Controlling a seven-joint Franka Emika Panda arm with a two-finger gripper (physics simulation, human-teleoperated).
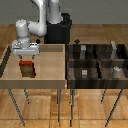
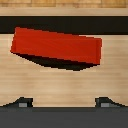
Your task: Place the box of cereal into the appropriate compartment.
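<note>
The box of cereal [image 1: 27, 69] is small and reddish-brown and stands in the large light-wood tray [image 1: 50, 65], on the exterior view's left. In the wrist view the box of cereal [image 2: 56, 47] shows its red face, slightly tilted in the picture. My gripper [image 1: 28, 59] hangs behind it, open and empty, with its fingertips [image 2: 22, 102] wide apart and clear of the box. The appropriate compartment [image 1: 106, 53] is the far cell of the dark-brown bin on the exterior view's right, marked by a tall pale grey block [image 1: 114, 50].
The dark-brown four-cell bin [image 1: 97, 62] stands beside the tray. A small grey cube [image 1: 85, 73] sits in its near cell next to the tray. Pale objects sit in the other two cells [image 1: 82, 49] [image 1: 116, 70]. The robot's black base [image 1: 59, 30] is behind the tray.
</note>
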